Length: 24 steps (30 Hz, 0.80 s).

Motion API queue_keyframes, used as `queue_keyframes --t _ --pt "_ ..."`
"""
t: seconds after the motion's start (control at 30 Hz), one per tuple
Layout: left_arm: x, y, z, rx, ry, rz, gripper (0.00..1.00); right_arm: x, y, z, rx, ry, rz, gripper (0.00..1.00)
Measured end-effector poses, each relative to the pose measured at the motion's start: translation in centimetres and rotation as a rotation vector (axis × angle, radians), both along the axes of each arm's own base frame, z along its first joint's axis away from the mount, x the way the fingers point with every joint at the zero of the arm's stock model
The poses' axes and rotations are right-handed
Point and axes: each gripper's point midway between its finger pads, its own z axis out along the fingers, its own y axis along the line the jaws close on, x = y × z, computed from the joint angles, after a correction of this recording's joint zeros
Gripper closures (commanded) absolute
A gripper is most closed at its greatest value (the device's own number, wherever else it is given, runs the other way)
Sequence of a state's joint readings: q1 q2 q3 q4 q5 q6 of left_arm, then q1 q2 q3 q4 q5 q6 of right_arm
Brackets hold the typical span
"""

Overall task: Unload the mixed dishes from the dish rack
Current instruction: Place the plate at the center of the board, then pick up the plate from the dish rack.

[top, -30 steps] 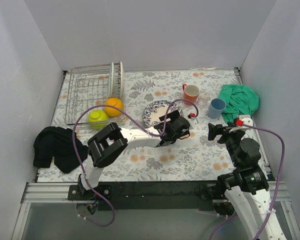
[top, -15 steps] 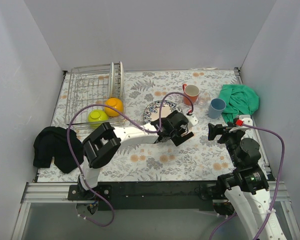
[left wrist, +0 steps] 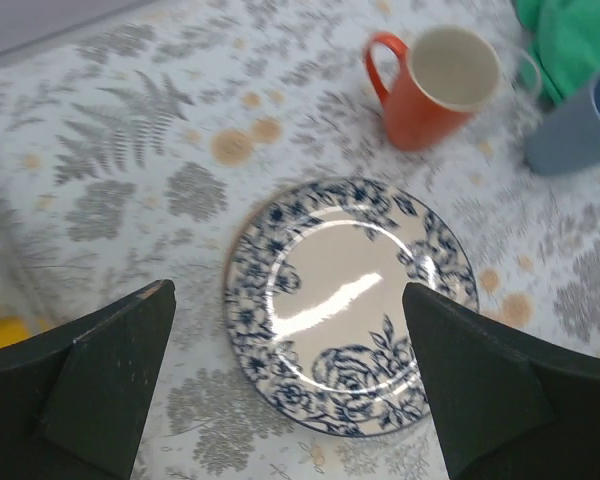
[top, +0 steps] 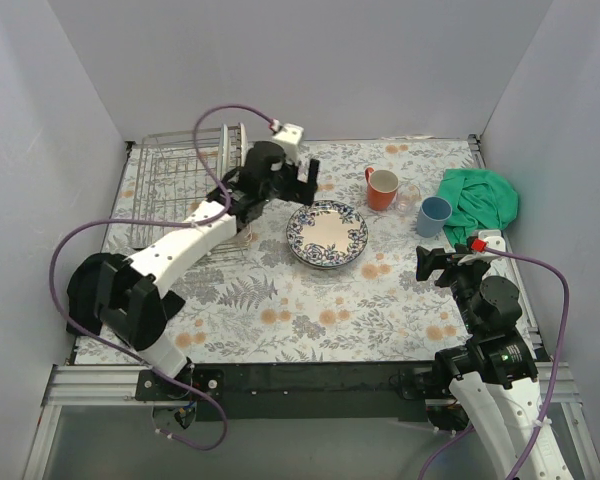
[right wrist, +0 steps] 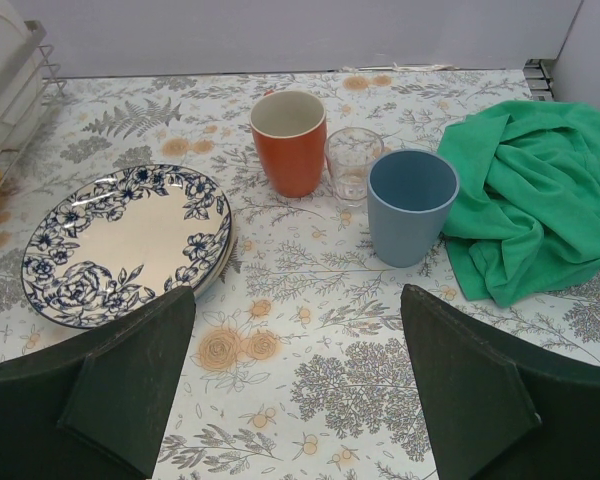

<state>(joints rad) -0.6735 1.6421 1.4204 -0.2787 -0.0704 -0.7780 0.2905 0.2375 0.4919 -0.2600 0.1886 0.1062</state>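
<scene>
I see a table (top: 310, 310) covered in a pale floral print, walled in by grey panels. At its far left stands a silver wire dish rack (top: 175, 190), and a black cloth (top: 85, 285) lies crumpled at the near left edge. A blue-patterned plate (top: 327, 234) rests near the middle; to its right are an orange mug (top: 382, 188), a clear glass (top: 410, 195) and a light-blue cup (top: 433, 216), close together beside a rumpled green cloth (top: 480, 200).

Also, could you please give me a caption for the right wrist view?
Open right gripper over the table, facing a flowered plate, orange mug, clear glass, blue cup and green cloth.
</scene>
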Motion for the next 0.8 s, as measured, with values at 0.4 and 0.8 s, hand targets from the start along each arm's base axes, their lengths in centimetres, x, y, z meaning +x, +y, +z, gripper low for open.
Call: queue_keyframes --t 0.4,0.8 --pt "8.8 20.9 5.2 -0.2 -0.052 0.546 0.04 0.2 0.1 -0.4 -0.006 0.02 0.002 0.08" --pt "14.8 22.6 1.3 -0.19 0.017 0.585 0.17 0.5 0.4 -1.0 -0.012 0.043 0.012 0.08"
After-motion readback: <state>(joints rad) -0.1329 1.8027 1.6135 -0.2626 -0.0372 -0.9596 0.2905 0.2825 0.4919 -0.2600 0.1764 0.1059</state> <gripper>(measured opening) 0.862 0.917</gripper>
